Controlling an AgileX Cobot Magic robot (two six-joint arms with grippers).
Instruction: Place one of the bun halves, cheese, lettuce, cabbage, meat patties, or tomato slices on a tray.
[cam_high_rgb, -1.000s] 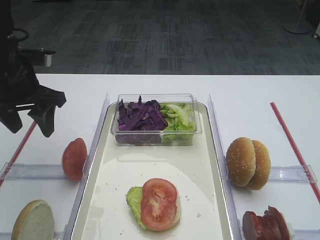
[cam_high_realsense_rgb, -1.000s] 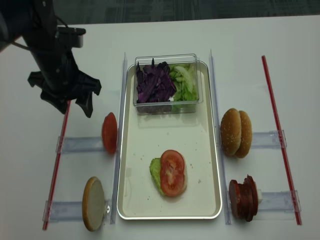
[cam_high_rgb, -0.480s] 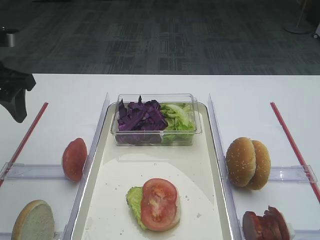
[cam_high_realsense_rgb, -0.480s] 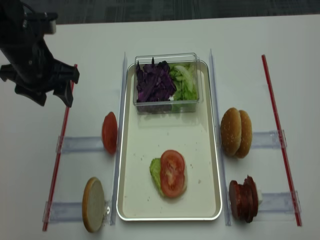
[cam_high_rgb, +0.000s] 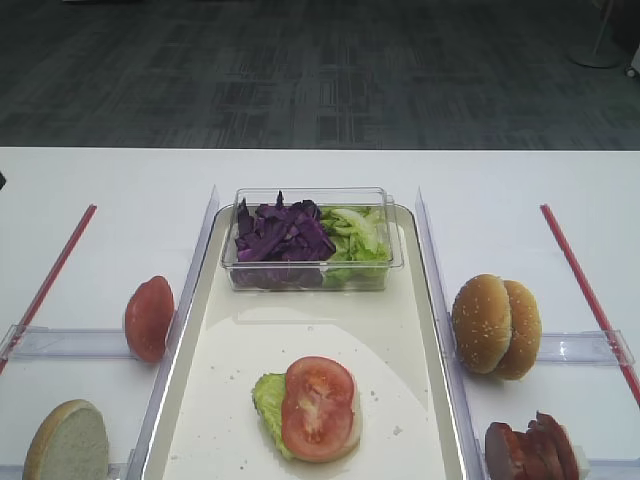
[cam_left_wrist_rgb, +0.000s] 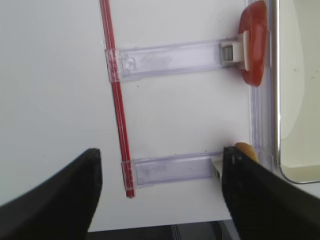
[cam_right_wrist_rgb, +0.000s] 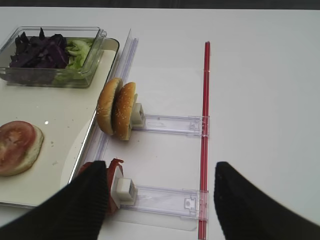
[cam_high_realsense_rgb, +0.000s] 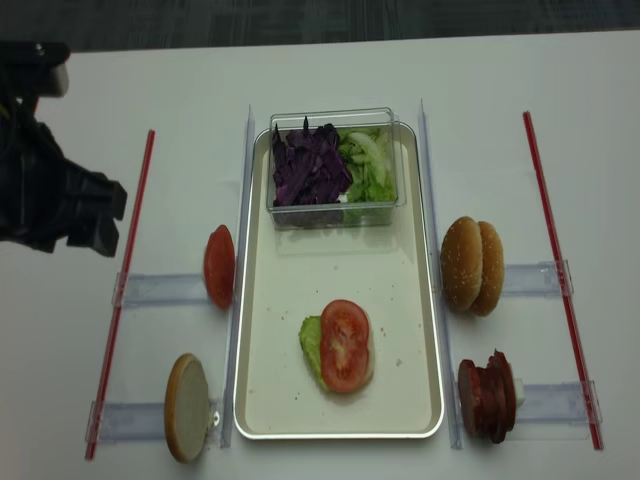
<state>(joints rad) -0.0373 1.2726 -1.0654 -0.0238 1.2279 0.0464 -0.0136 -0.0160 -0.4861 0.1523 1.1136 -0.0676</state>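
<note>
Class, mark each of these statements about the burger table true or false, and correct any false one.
1. A tomato slice lies on the tray. True.
2. The clear box holds only purple cabbage. False: it also holds lettuce, on the right.
3. The left gripper holds a bun half. False: its jaws are open and empty, over bare table left of the tray.
4. The meat patties stand right of the tray. True.
5. Two bun halves stand on edge right of the tray. True.

Bright, even overhead light, soft shadows, glare on the tray (cam_high_rgb: 428, 300) rim, wrist views' foreground blurred
</note>
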